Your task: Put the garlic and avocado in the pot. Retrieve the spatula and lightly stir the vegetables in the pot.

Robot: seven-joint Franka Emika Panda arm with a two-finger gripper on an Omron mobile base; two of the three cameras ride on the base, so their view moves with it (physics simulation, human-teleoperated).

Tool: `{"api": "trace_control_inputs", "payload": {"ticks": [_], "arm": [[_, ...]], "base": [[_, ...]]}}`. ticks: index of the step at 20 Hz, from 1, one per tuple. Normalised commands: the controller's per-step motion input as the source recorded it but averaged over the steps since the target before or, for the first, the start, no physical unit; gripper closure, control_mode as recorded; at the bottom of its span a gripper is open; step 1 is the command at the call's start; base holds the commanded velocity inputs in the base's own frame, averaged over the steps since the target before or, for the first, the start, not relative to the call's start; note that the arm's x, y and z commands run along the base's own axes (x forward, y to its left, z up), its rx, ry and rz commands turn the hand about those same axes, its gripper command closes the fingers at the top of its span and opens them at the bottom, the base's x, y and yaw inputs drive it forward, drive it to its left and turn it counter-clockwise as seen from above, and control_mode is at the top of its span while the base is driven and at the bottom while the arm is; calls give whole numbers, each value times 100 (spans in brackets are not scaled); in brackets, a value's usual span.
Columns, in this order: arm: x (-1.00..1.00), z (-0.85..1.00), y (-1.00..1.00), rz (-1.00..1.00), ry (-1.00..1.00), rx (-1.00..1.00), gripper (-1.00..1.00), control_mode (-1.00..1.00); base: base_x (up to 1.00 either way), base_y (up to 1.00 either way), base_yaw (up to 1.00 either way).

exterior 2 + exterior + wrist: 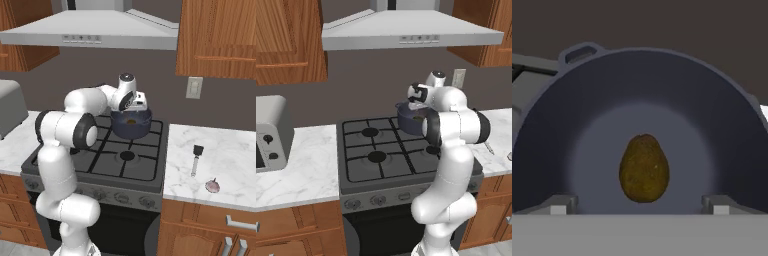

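The avocado (pixel 644 168) is lying loose on the pot's (pixel 542 150) floor under wide-open, empty jaws, so the garlic probably needs fetching next, while the spatula (pixel 195 159) is being left on the table (pixel 235 150).

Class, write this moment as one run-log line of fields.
end effector: open, above pot | avocado: in pot | spatula: on counter, untouched | garlic: not seen in pot

Gripper (pixel 642 206) downturned; jaws wide apart
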Motion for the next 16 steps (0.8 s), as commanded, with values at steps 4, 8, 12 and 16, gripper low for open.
{"api": "trace_control_inputs", "payload": {"ticks": [4, 8, 12, 16], "arm": [[-98, 33, 0, 0, -11, 0, -100, -100], [-100, 26, -3, 0, -7, 0, -100, -100], [-100, 22, -18, -2, -6, 0, -100, -100], [-100, 18, -39, -11, -2, 0, -100, -100]], "base": [[0, 0, 0], [0, 0, 0], [0, 0, 0], [0, 0, 0]]}}
